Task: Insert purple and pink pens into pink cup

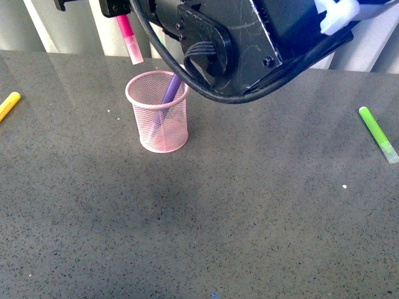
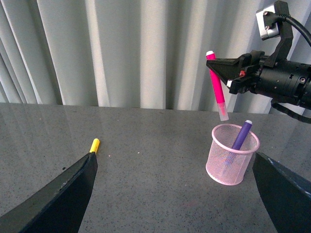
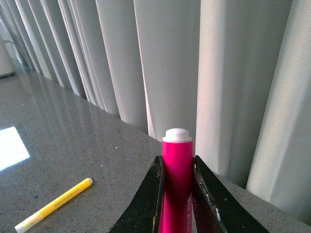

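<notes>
The pink cup (image 1: 158, 113) (image 2: 232, 154) stands upright on the grey table. The purple pen (image 1: 172, 89) (image 2: 241, 135) leans inside it, its top poking above the rim. My right gripper (image 3: 176, 165) (image 2: 217, 65) is shut on the pink pen (image 1: 129, 38) (image 2: 216, 85) (image 3: 176, 187). That pen hangs nearly upright, cap end down, in the air above the cup's far rim and apart from it. My left gripper (image 2: 175, 167) is open well above the table, with the cup near its one finger (image 2: 284, 191).
A yellow marker (image 1: 9, 104) (image 2: 94, 145) (image 3: 52, 204) lies at the table's left. A lime-green marker (image 1: 378, 134) lies at the right. Pale pleated curtains (image 2: 136, 53) close off the back edge. My right arm (image 1: 249, 37) crosses the top of the front view.
</notes>
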Controlling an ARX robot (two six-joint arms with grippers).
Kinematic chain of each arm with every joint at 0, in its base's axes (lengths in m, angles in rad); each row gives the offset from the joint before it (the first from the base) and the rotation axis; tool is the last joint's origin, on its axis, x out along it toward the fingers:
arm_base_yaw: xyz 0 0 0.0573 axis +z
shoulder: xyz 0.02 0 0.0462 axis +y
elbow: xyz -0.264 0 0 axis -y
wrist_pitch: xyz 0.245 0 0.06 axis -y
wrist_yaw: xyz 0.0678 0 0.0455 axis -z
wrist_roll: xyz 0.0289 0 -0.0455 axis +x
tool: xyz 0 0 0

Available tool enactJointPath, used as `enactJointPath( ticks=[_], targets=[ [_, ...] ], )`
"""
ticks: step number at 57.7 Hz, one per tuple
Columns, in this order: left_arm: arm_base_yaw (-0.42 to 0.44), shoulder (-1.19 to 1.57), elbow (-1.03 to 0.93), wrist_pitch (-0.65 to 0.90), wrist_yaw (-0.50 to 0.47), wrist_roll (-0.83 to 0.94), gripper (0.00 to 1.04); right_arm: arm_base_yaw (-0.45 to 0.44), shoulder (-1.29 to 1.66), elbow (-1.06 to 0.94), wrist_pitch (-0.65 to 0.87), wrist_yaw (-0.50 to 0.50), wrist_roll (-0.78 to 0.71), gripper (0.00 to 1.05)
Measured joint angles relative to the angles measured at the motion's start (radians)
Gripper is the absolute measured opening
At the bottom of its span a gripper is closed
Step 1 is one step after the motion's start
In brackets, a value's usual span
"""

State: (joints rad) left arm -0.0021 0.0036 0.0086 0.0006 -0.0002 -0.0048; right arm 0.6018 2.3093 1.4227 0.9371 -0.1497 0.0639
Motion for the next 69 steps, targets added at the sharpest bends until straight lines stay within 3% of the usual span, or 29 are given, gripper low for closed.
enactJointPath(
  ticks=[49,69],
  targets=[
    [0.0,0.0,0.0,0.0,0.0,0.0,0.98,-0.003,0.025,-0.044,-0.032,0.014,0.008,0.12],
    [0.0,0.0,0.0,0.0,0.0,0.0,0.98,-0.003,-0.006,-0.112,-0.046,0.049,0.072,0.69]
  ],
)
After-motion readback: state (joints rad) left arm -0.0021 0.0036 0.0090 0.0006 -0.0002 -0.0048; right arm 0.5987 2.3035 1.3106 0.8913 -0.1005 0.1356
